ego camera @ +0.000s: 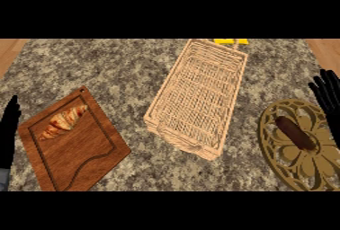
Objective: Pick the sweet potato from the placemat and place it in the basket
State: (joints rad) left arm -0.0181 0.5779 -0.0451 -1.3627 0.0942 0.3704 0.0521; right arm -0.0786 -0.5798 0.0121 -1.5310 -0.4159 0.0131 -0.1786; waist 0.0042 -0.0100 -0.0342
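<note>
No readable text, labels, numbers or signs, none on basket, placemat, cutting board

Dark sweet potato on round placemat, right of basket

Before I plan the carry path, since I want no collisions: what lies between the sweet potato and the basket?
In the head view, only the placemat rim and a strip of bare counter separate the sweet potato from the basket.
</note>
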